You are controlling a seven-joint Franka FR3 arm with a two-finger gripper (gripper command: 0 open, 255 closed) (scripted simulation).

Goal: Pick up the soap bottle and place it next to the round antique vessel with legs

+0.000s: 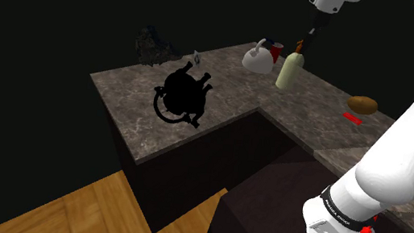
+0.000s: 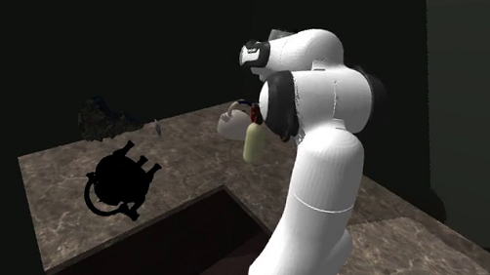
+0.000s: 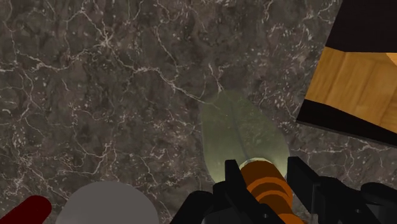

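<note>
Room: I see dark walls around an L-shaped worktop (image 1: 129, 106) of brown-grey veined stone, with a plank wooden floor (image 1: 104, 213) below it.
Pincer: the all-black pincer (image 3: 264, 183) is drawn narrow, pointing straight down. Its fingers (image 3: 233, 186) press against either side of the orange pump top, so it holds the bottle by the head.
Soap bottle: the pale yellow-green soap bottle (image 1: 289, 71) stands upright under the pincer (image 1: 304, 44), near the worktop's far edge. I cannot tell whether its base touches the stone.
Vessel: the black round vessel with legs (image 1: 182, 92) lies tipped over, legs up, well apart from the bottle toward the shoulder view's left.
Neighbours: a white kettle (image 1: 259, 59) sits just beside the bottle, and a red cup (image 1: 277, 49) stands behind the kettle.
Writing: the dark band on the arm's base (image 1: 345, 211) carries pale lettering that I cannot read. A small white tag (image 1: 196, 56) by the vessel bears a dark mark, also illegible.
Shoulder view adds: a brown rounded lump (image 1: 363, 105) and a flat red strip (image 1: 352, 118) beside it on the near wing.
Wrist view adds: the finger contact on the pump, seen from above.
Second exterior view: the white arm stands in front of the pincer, and the bottle (image 2: 253, 143) shows beside its elbow.
</note>
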